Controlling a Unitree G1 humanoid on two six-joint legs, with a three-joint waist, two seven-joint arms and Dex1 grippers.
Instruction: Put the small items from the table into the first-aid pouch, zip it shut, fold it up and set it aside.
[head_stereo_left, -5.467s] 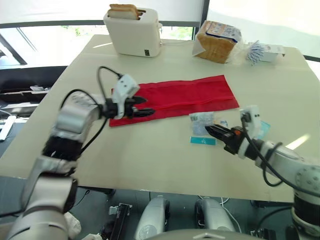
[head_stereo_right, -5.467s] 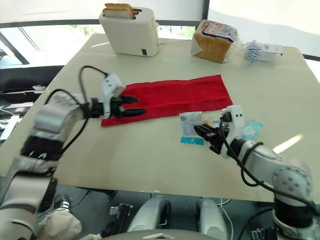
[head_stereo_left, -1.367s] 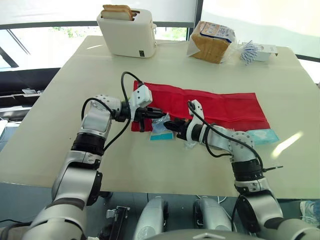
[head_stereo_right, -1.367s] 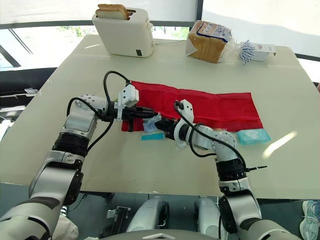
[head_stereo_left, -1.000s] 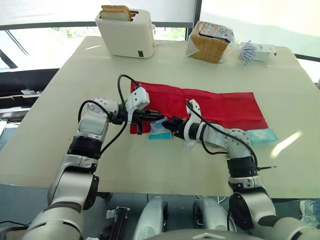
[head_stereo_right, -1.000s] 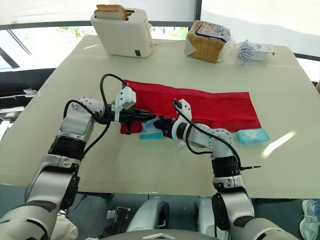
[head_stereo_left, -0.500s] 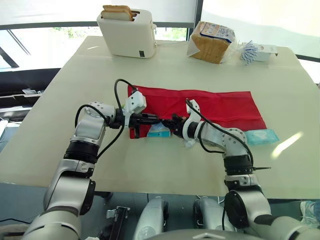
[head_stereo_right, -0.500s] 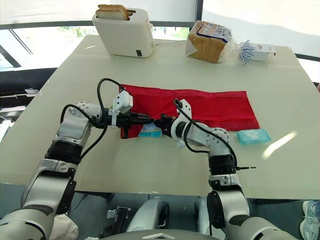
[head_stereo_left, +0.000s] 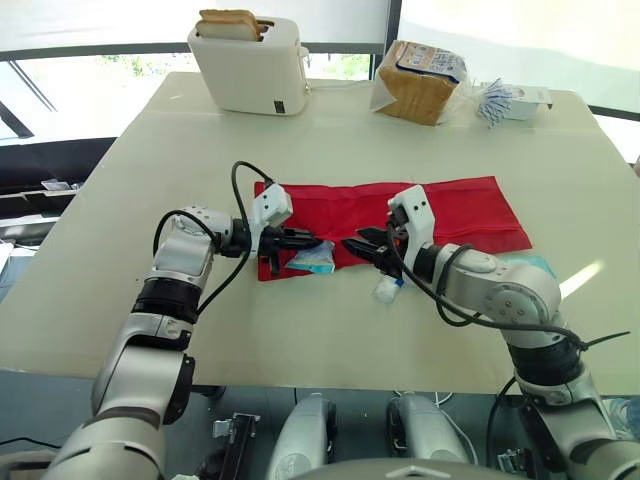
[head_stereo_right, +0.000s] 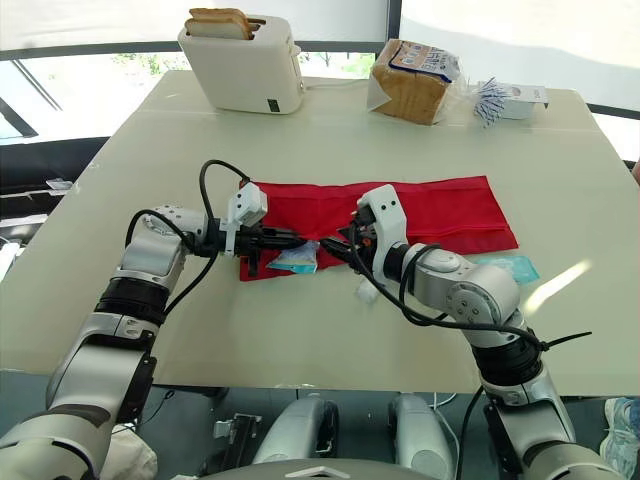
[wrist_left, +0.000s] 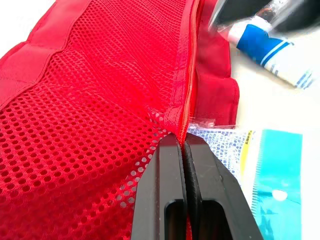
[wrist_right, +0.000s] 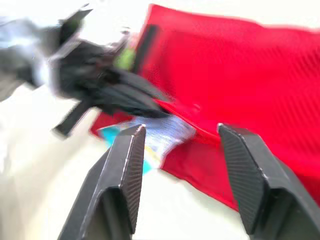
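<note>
A: Starting on the left, what is the left pincer (wrist_left: 181, 142) doing?

B: It is pinching the pouch (head_stereo_left: 440, 205), fingers closed flat together on the edge of the mesh pocket right by the zip line. It is lifting that lip a little at the left end.

A: And where is the pouch lying?

B: It is lying unfolded and stretched out long across the middle of the counter (head_stereo_left: 130, 180). It is bright red, with open-weave mesh over a solid cloth backing and a red zip running along its length.

A: How is it going to handle?

B: I am judging it as light and limp. It is going to sag and slide rather than hold an opening by itself, so holding the seam beside the zip, as now, looks like the best grip.

A: What is sitting at the opening?

B: A flat packet (head_stereo_left: 312, 260), clear with blue print and a teal end, is lying just beside the closed fingers. It seems partly under the lip, though I cannot say how far in. It looks thin and slick, likely to skate on the counter.

A: Moving right?

B: The right pincer (wrist_right: 181, 129) is hovering just past the packet with its fingers spread apart, gripping nothing. Below it a small white and blue roll (head_stereo_left: 387, 291) is resting on the counter, just off the pouch's near edge. Farther right, a teal wipes pack (head_stereo_right: 510, 267) is waiting near the pouch's right end.
</note>
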